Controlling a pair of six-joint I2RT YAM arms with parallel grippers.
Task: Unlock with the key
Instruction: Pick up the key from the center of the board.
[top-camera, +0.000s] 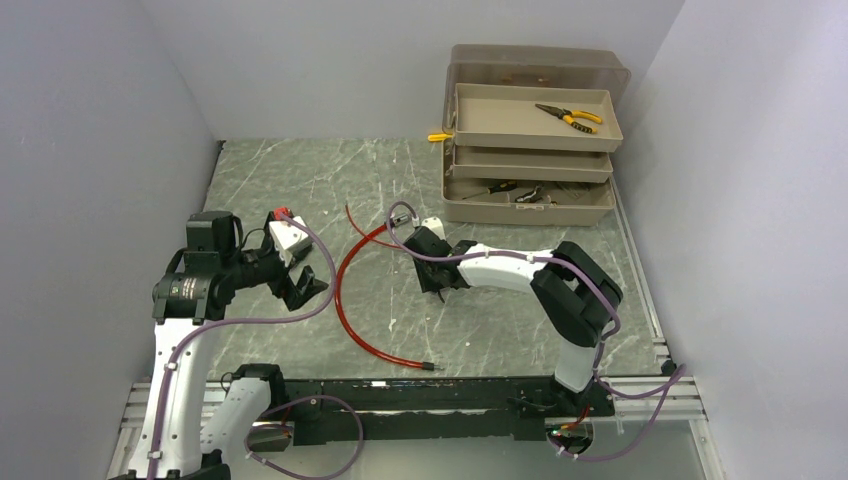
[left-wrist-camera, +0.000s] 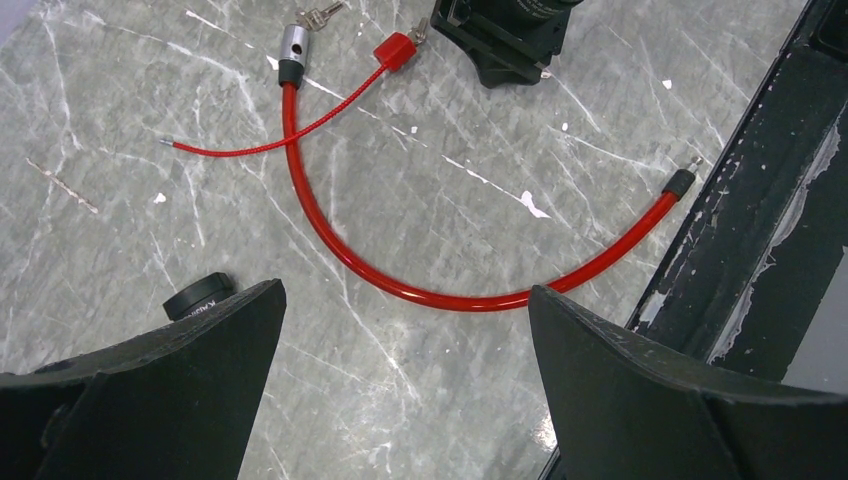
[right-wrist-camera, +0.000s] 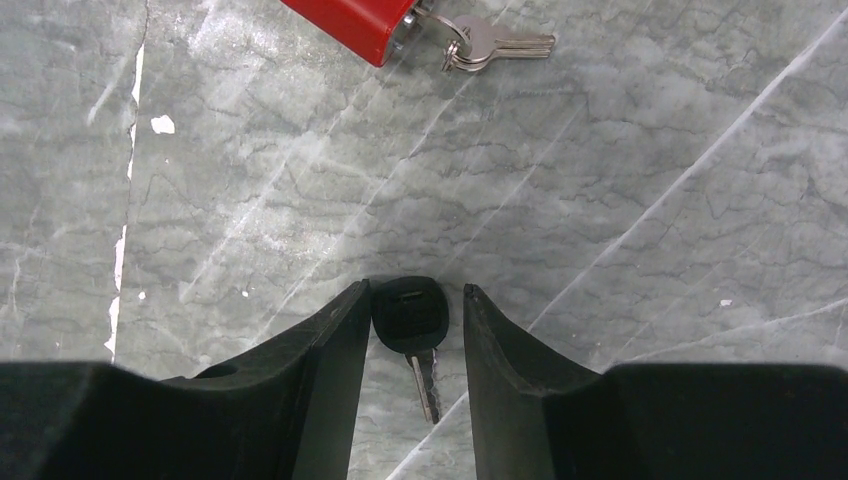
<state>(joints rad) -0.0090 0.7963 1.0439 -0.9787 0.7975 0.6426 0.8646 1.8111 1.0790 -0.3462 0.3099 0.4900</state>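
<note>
A key with a black head (right-wrist-camera: 409, 312) lies flat on the marble table, blade pointing back toward the wrist. My right gripper (right-wrist-camera: 416, 288) straddles it, jaws narrowly open: the left finger (right-wrist-camera: 340, 330) touches the key's head and a small gap shows at the right finger. The red cable lock (left-wrist-camera: 400, 288) curves across the table, with its silver barrel (left-wrist-camera: 293, 44) at one end and a metal pin (left-wrist-camera: 682, 178) at the other. My left gripper (left-wrist-camera: 404, 300) hovers open and empty above the cable (top-camera: 340, 290). In the top view the right gripper (top-camera: 432, 275) hides the key.
A red tag (right-wrist-camera: 350, 20) with small silver keys on a ring (right-wrist-camera: 490, 45) lies just beyond the right gripper; a thin red cord (left-wrist-camera: 260, 145) trails from it. A tiered beige toolbox (top-camera: 530, 150) with pliers stands back right. The black base rail (top-camera: 440, 395) runs along the near edge.
</note>
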